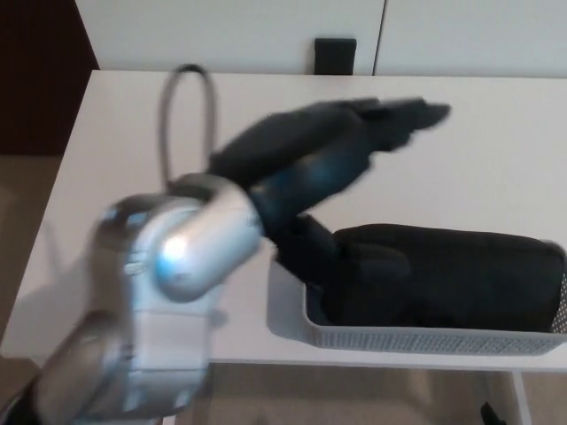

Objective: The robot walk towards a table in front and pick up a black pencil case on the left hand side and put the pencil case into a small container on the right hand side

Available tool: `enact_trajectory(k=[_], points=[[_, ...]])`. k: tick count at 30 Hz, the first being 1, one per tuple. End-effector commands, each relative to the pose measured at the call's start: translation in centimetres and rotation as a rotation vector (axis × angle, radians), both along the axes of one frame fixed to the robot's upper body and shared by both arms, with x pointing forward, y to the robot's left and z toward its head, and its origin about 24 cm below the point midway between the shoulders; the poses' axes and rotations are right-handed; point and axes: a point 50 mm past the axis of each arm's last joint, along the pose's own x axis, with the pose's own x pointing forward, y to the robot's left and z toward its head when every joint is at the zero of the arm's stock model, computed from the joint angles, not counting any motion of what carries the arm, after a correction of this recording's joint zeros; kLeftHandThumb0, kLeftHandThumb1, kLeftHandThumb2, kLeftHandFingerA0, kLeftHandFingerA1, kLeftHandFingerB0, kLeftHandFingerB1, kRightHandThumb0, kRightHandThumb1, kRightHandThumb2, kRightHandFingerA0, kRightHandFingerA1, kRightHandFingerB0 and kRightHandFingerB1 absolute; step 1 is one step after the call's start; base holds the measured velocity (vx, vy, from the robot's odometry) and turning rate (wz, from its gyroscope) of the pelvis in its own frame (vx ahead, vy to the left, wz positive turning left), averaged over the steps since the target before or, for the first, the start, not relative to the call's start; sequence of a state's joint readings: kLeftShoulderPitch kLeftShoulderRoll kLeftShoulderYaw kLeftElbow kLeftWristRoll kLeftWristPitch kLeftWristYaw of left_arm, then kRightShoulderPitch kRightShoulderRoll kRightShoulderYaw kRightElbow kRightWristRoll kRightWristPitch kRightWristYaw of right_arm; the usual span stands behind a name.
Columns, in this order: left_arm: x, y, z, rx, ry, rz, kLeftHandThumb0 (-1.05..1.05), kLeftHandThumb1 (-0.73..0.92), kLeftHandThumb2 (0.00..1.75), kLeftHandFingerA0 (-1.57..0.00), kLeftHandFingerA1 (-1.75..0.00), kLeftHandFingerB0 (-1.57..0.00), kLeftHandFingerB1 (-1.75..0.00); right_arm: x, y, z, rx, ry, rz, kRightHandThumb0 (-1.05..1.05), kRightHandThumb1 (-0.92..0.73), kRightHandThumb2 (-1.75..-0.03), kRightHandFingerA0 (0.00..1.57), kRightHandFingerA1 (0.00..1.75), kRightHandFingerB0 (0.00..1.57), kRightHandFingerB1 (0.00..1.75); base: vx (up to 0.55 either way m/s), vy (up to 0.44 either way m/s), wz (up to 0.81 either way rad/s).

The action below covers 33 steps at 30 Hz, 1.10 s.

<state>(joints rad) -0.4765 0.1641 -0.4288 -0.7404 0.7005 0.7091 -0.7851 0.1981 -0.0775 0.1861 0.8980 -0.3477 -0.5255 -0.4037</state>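
The black pencil case point(452, 276) lies lengthwise inside the small white mesh container point(416, 339) at the table's front right. My left hand point(341, 150) is blurred by motion and hovers above the table, up and left of the container. It is open, with its fingers point(407, 117) stretched toward the far right and its thumb point(306, 246) hanging down near the case's left end. It holds nothing. The silver forearm point(173, 266) fills the lower left of the head view. A dark fingertip of my right hand just shows at the bottom edge, right of centre.
The white table point(133, 133) spreads to the left and behind the container. A small black object point(336, 53) sits at the table's far edge against the white wall. The container's right end runs out of the picture.
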Motion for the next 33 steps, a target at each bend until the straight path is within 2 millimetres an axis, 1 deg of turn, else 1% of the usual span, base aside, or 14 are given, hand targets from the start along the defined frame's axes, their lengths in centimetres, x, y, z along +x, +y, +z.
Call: enact_trajectory(k=[1,4,13,15,17,19,21,22,23,26,27,28,30,33], points=[[-7.4,8.8,-0.8,-0.173,0.046,-0.128,-0.76,0.58,0.57,-0.06,-0.28,-0.10,-0.24,-2.7,-1.1,-0.8,0.010,0.073,-0.036,-0.90,-0.83,-1.21,0.00,0.00,0.00,0.00,0.00,0.000,0.00],[-11.3,11.7,-3.9,-0.269,0.235,-0.027,-0.71,0.42,0.66,-0.09,-0.23,-0.11,-0.26,-3.6,-1.3,-1.2,-0.027,0.113,-0.028,-0.86,-0.86,-1.21,0.00,0.00,0.00,0.00,0.00,0.000,0.00],[-18.3,17.4,-10.5,-0.417,0.653,0.314,-0.56,0.47,0.55,-0.06,-0.27,-0.10,-0.24,-5.0,-1.6,-1.7,0.001,0.162,-0.063,-0.89,-0.84,-1.21,0.00,0.00,0.00,0.00,0.00,0.000,0.00],[-20.6,19.2,-13.5,-0.417,0.763,0.489,-0.60,0.38,0.74,-0.06,-0.24,-0.08,-0.25,-5.0,-1.9,-1.6,0.026,0.160,-0.084,-0.89,-0.83,-1.21,0.00,0.01,0.00,0.00,0.00,0.000,0.00],[-21.6,20.1,-15.3,-0.403,0.792,0.562,-0.50,0.35,0.75,-0.01,-0.31,-0.02,-0.30,-4.8,-2.4,-1.5,0.004,0.156,-0.079,-0.72,-0.92,-1.00,0.00,0.00,0.00,0.00,0.00,0.000,0.00],[-21.7,20.5,-16.3,-0.403,0.769,0.602,-0.52,0.48,0.58,-0.07,-0.30,-0.09,-0.24,-4.5,-2.7,-1.4,-0.003,0.146,-0.082,-0.69,-0.92,-1.02,0.00,0.00,0.00,0.00,0.00,0.000,0.00],[-22.2,21.1,-18.0,-0.387,0.737,0.694,-0.60,0.38,0.70,-0.06,-0.40,-0.09,-0.29,-4.5,-3.3,-1.2,-0.003,0.135,-0.091,-0.66,-0.92,-0.99,0.00,0.00,0.00,0.00,0.00,0.000,0.00],[-22.7,21.5,-18.9,-0.382,0.741,0.750,-0.54,0.49,0.55,-0.12,-0.32,-0.12,-0.26,-4.8,-3.7,-1.1,-0.016,0.137,-0.087,-0.65,-0.92,-1.01,0.00,0.00,0.00,0.00,0.00,0.000,0.00],[-23.0,21.8,-19.6,-0.376,0.733,0.781,-0.33,0.30,0.87,-0.02,-0.51,0.00,-0.49,-5.0,-3.8,-1.0,-0.016,0.135,-0.087,-0.65,-0.92,-1.02,0.00,0.00,0.00,0.00,0.00,0.000,0.00],[-23.3,22.5,-21.1,-0.354,0.726,0.831,-0.33,0.30,0.88,-0.02,-0.52,0.00,-0.49,-5.6,-3.9,-1.0,-0.003,0.131,-0.097,-0.63,-0.92,-1.02,0.00,0.00,0.00,0.00,0.00,0.000,0.00],[-22.7,22.9,-21.7,-0.313,0.743,0.837,-0.34,0.33,0.89,-0.02,-0.52,0.00,-0.49,-6.3,-3.9,-0.9,0.025,0.121,-0.130,-0.80,-0.86,-1.15,0.00,0.00,0.00,0.00,0.00,0.000,0.00],[-22.4,23.1,-22.1,-0.296,0.758,0.845,-0.63,0.53,0.62,-0.08,-0.40,-0.12,-0.28,-6.7,-3.7,-0.7,0.044,0.107,-0.152,-0.68,-0.92,-0.97,0.00,0.00,0.00,0.00,0.00,0.000,0.00],[-21.8,23.2,-22.6,-0.288,0.771,0.854,-0.65,0.38,0.73,0.00,-0.44,-0.08,-0.36,-7.1,-3.4,-0.3,0.079,0.065,-0.180,-0.69,-0.92,-0.97,0.00,0.00,0.00,0.00,0.00,0.000,0.00],[-19.8,23.1,-23.4,-0.285,0.802,0.859,-0.66,0.41,0.75,-0.05,-0.45,-0.08,-0.30,-7.9,-2.8,-0.1,0.140,0.035,-0.246,-0.84,-0.86,-1.10,0.00,0.03,0.00,0.00,0.00,0.000,0.00]])
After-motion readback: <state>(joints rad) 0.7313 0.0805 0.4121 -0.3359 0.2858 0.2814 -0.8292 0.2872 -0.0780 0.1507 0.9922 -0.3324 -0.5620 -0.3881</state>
